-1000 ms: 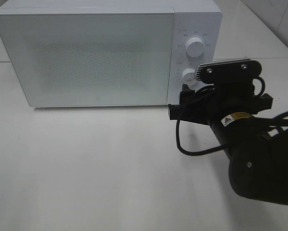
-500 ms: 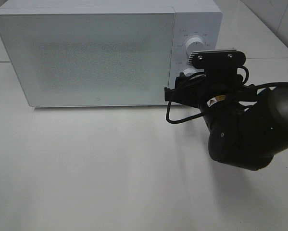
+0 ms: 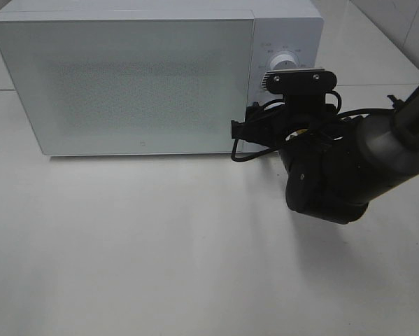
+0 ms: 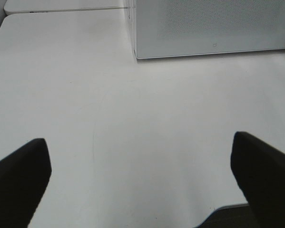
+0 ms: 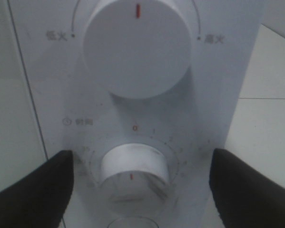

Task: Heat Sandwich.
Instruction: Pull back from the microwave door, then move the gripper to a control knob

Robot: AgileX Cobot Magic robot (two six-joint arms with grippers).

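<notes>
The sandwich is out of view in every frame. The white microwave (image 3: 125,84) stands at the back of the table with its door closed. My right arm (image 3: 328,175) reaches up to its control panel on the right. In the right wrist view my right gripper (image 5: 137,178) is open, with one dark finger (image 5: 33,190) on each side of the lower timer knob (image 5: 132,166), apart from it. The upper power knob (image 5: 137,47) sits above it. My left gripper (image 4: 140,156) is open over bare table, holding nothing.
The white table (image 3: 125,245) spreads in front of the microwave. The microwave's lower front edge (image 4: 213,47) shows in the left wrist view. A second white surface (image 3: 377,49) lies behind at the right.
My right arm has moved left and in toward the microwave's control panel, and its wrist now covers the lower knob in the high view. The left gripper has not moved.
</notes>
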